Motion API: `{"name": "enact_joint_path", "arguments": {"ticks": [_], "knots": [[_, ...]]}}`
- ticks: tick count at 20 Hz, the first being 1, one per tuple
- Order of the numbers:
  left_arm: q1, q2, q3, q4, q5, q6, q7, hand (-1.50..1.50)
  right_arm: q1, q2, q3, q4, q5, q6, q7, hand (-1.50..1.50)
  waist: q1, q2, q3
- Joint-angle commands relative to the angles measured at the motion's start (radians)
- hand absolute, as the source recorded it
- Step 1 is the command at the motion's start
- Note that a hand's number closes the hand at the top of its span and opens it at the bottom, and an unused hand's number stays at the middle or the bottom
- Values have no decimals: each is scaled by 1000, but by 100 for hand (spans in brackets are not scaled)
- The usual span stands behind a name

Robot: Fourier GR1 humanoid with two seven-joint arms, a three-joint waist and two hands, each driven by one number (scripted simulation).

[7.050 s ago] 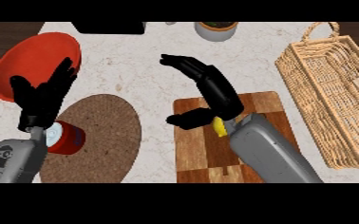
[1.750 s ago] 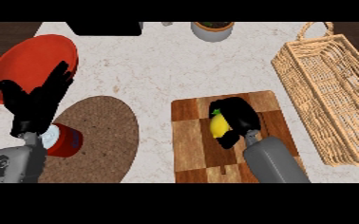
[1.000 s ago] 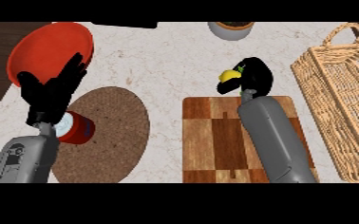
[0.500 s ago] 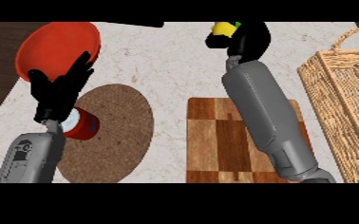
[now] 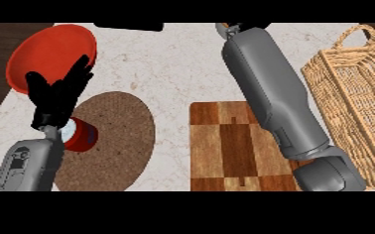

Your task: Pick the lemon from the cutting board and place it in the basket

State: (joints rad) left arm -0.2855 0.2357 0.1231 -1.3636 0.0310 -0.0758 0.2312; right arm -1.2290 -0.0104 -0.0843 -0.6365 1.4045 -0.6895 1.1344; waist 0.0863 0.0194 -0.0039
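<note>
Cutting board (image 5: 234,144) of checkered wood lies bare, with the wicker basket (image 5: 344,87) just to its right. Right forearm (image 5: 275,89) stretches up past the board's far edge; its hand and the lemon are out of view. Left of the board, the left hand (image 5: 58,96) rests open, fingers wide, over a brown round mat (image 5: 117,139), a red cup (image 5: 81,134) and a red plate (image 5: 51,54).

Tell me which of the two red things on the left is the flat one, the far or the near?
The far one: the red plate at the counter's upper left is a broad flat disc. The near red cup stands on the round brown mat, partly behind the left hand.
</note>
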Motion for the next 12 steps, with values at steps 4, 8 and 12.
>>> {"name": "enact_joint_path", "arguments": {"ticks": [4, 8, 12], "knots": [[3, -9, 4, 13, -14, 22, -19, 0, -185, -53, -89, 128, 148, -4, 273, 150, -16, 3, 0], [17, 19, 29, 6, 19, -17, -19, 0, -238, -133, -141, 176, 188, 27, 269, 150, -14, 3, 1], [30, 14, 20, -38, 11, -1, 6, 0, -240, -179, -167, 215, 251, 35, 299, 150, -19, -3, 2]]}}
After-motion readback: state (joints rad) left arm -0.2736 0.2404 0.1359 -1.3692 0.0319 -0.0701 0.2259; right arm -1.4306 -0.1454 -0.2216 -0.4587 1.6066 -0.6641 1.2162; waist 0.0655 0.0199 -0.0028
